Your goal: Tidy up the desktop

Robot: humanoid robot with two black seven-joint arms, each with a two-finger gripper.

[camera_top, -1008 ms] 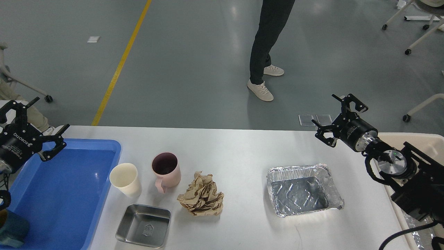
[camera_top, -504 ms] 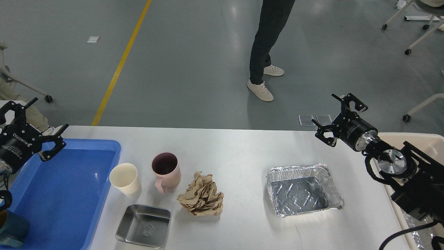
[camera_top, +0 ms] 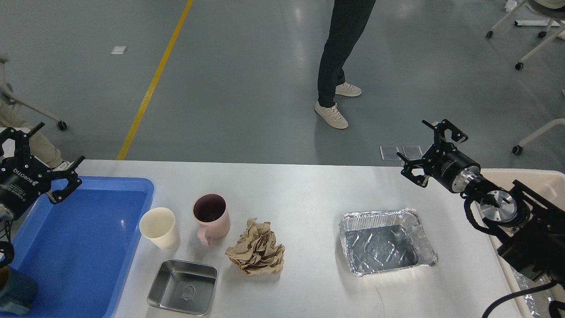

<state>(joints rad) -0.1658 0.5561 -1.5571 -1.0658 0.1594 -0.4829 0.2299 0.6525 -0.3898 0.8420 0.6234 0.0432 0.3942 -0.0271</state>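
The white desktop (camera_top: 300, 190) holds a cream paper cup (camera_top: 159, 228), a pink mug (camera_top: 211, 218), a crumpled brown paper ball (camera_top: 257, 249), a small steel tray (camera_top: 182, 286) and a foil tray (camera_top: 385, 241). My left gripper (camera_top: 53, 148) is open and empty above the far left corner of the blue tray (camera_top: 79, 247). My right gripper (camera_top: 424, 145) is open and empty above the desktop's far right edge, beyond the foil tray.
A dark teal mug (camera_top: 15, 293) sits in the blue tray's near left corner. A beige bin (camera_top: 549, 185) stands at the right, under my right arm. A person (camera_top: 340, 57) stands on the floor beyond the table. Wheeled chairs stand at the far right and left.
My left gripper has barely moved. The right arm and the objects have not moved.
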